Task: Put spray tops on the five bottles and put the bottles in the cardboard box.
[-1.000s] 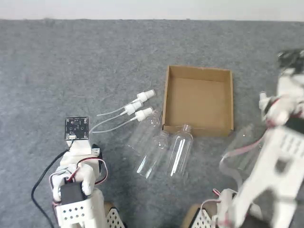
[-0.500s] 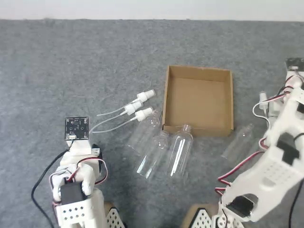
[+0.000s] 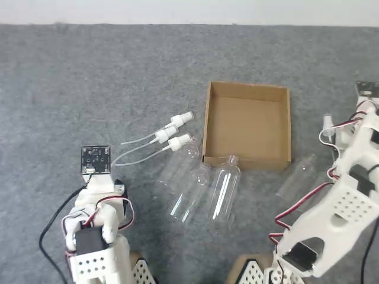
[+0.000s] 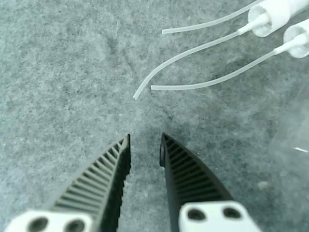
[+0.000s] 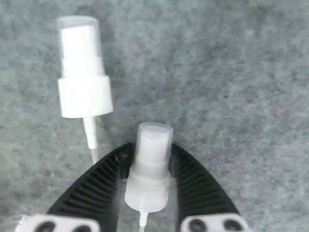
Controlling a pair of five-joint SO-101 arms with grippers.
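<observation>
Right arm farther right (tool around spray top)

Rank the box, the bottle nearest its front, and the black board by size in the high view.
1. Box.
2. Bottle.
3. Black board, smallest, though it sits up on the left arm, nearer the camera, which may enlarge it.

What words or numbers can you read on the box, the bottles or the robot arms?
None can be read.
The cardboard box, the clear bottles and the white spray tops are all plain.
The small black board on the left arm has tiny marks, too small to read.
</observation>
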